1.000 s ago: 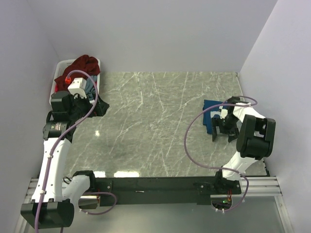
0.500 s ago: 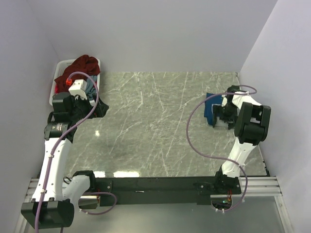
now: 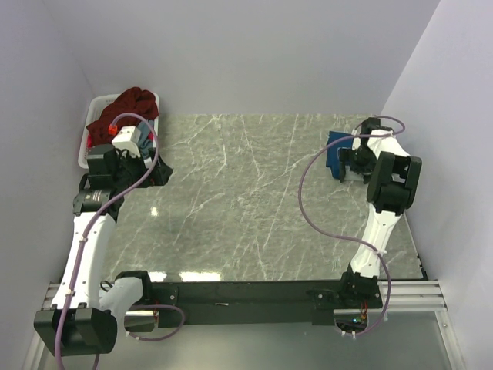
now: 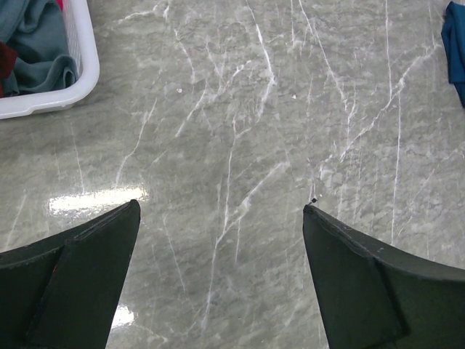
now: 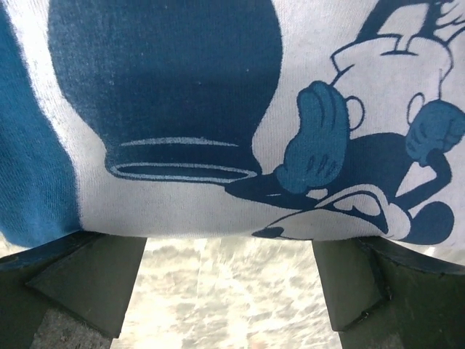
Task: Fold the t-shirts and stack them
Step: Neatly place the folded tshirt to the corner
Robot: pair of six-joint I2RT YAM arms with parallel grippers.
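Note:
A folded deep blue t-shirt [image 3: 333,149] with a white cartoon print [image 5: 167,87] lies at the table's far right. My right gripper [image 3: 344,165] is open right at its near edge [image 5: 229,251]; the cloth's hem lies across both fingertips, with bare table between them. My left gripper [image 3: 156,173] hangs open over bare marble [image 4: 221,211], just in front of the basket. A dark maroon t-shirt [image 3: 127,104] is heaped on the white basket [image 3: 91,112], and grey-blue cloth [image 4: 40,43] shows inside it. The blue t-shirt [image 4: 456,43] also shows at the left wrist view's right edge.
The basket's rim [image 4: 87,65] sits in the far-left corner against the walls. Walls close in the table [image 3: 246,200] at the back and on both sides. Purple cables loop off both arms.
My right arm has swung toward the back of the table, and the blue t-shirt now lies farther back with it. The left arm has shifted only slightly.

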